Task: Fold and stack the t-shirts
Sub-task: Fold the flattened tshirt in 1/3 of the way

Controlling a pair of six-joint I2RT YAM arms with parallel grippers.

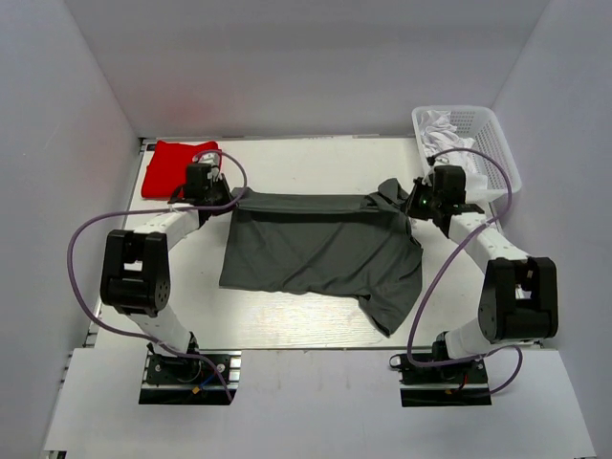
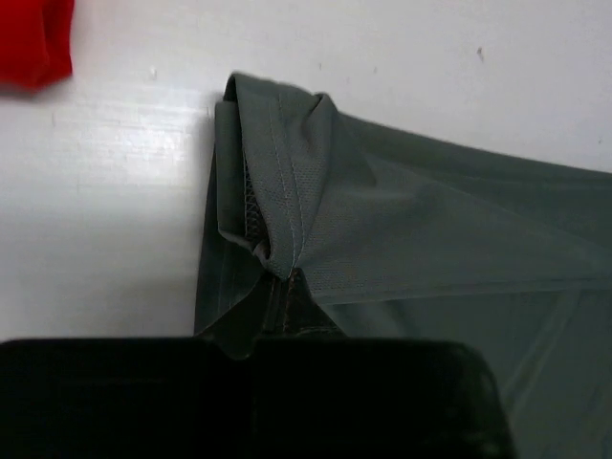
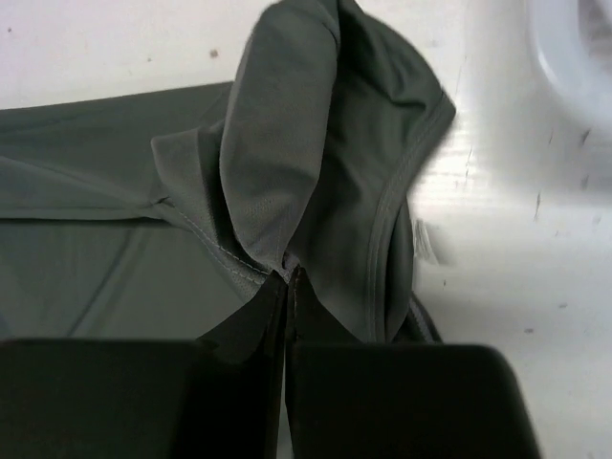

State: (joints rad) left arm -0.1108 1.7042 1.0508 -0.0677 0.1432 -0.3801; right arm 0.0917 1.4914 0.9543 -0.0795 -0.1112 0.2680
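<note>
A dark charcoal grey t-shirt [image 1: 320,249] lies spread across the middle of the table, its far edge pulled taut between my two grippers. My left gripper [image 1: 232,198] is shut on the shirt's far left corner, where the cloth [image 2: 287,191] bunches up at the fingertips. On the far right corner, my right gripper [image 1: 406,204] is shut as well, with a pinched fold of the grey shirt [image 3: 287,163] rising from its tips [image 3: 290,277]. A folded bright red t-shirt [image 1: 174,167] rests at the far left of the table, and its edge shows as the red t-shirt [image 2: 33,43] in the left wrist view.
A white slatted basket [image 1: 483,134] holding white cloth [image 1: 442,124] stands at the far right corner, just behind the right arm. Grey walls close in the table on three sides. Purple cables loop out from both arms.
</note>
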